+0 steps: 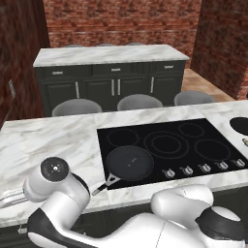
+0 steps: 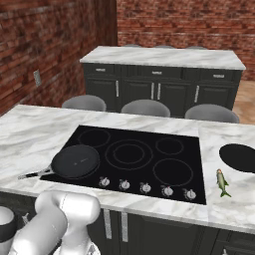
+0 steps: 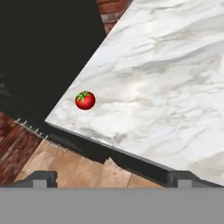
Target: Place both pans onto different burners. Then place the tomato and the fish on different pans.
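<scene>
In the hand view we see the hand (image 3: pixel 112 178) released, fingers spread wide, nothing between them. The tomato (image 3: pixel 85 100) sits left of centre, near the marble table (image 3: pixel 166 87) corner. One pan (image 2: pixel 75 161) occupies the cooktop's (image 2: pixel 149 134) lower-left burner; the second pan (image 2: pixel 240 157) and the fish (image 2: pixel 222 182) lie at the frame's right edge.

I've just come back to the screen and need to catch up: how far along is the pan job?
Done: one pan sits on the cooktop's front left burner.

In hand: nothing; the open gripper looks toward the tomato near the marble counter's corner.

Left: the second pan lies on the counter right of the cooktop, the fish beside it. Pan, tomato and fish all need placing.
</scene>
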Available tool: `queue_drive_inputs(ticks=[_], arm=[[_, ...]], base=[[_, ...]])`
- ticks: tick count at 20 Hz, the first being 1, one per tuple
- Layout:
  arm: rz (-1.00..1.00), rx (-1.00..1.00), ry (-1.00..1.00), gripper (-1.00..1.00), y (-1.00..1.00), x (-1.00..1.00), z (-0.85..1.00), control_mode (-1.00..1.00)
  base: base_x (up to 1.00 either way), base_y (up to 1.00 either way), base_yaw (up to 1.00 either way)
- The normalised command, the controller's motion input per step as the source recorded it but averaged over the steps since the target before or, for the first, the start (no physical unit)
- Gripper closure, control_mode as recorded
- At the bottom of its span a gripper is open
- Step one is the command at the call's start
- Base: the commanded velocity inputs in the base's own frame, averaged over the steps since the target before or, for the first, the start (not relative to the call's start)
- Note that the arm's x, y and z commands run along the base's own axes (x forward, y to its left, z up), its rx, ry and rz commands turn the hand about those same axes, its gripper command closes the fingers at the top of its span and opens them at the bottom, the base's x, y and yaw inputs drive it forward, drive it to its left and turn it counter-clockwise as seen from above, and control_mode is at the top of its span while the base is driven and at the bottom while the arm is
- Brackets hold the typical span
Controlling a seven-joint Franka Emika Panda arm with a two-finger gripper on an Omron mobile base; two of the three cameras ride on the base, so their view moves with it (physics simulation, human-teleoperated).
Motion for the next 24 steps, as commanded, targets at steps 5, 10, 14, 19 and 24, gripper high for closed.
queue_drive_inputs(ticks=[5,10,14,19,24], arm=[[0.0,0.0,0.0,-1.0,0.31,0.21,-0.18,-1.0],[0.0,0.0,0.0,-1.0,0.33,0.21,-0.2,-1.0],[0.0,0.0,0.0,-1.0,0.34,0.29,-0.2,-1.0],[0.0,0.0,0.0,-1.0,0.33,0.28,-0.25,-1.0],[0.0,0.0,0.0,-1.0,0.37,0.21,-0.34,-1.0]], base=[[0.0,0.0,0.0],[0.0,0.0,0.0],[0.0,0.0,0.0],[0.0,0.0,0.0],[0.0,0.0,0.0]])
